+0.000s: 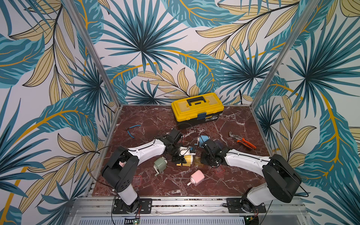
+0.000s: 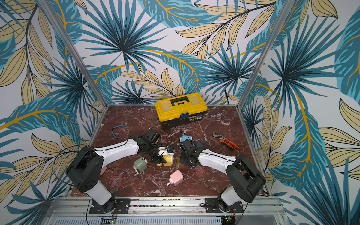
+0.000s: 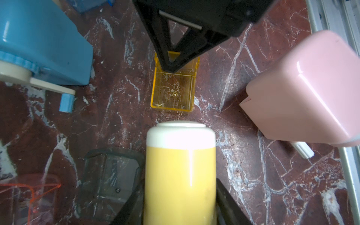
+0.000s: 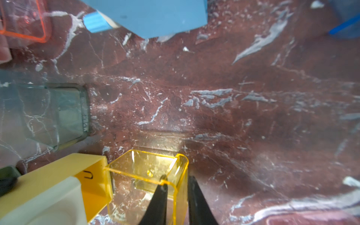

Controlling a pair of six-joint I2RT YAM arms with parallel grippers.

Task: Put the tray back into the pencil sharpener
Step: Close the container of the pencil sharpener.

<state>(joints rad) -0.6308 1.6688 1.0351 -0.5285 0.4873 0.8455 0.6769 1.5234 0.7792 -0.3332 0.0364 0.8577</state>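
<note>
The yellow pencil sharpener (image 1: 189,160) (image 2: 168,160) lies on the marble table, and my left gripper (image 3: 180,210) is shut on its body (image 3: 180,175) from both sides. Just to its right is the clear yellow tray (image 1: 197,161) (image 3: 173,91). My right gripper (image 4: 177,181) is partly open around one tray wall (image 4: 180,175), one finger inside and one outside. In the right wrist view the tray's (image 4: 140,171) near corner sits close against the sharpener's open yellow end (image 4: 91,175). Seen from the left wrist, a short strip of table separates tray and sharpener.
A blue sharpener (image 1: 203,139), a green one (image 1: 160,163) and a pink one (image 1: 197,177) lie around the pair. Red trays (image 1: 137,180) (image 1: 220,171) and a dark tray (image 3: 109,175) sit nearby. A yellow toolbox (image 1: 197,108), orange pliers (image 1: 244,143) and blue cutters (image 1: 132,129) lie farther back.
</note>
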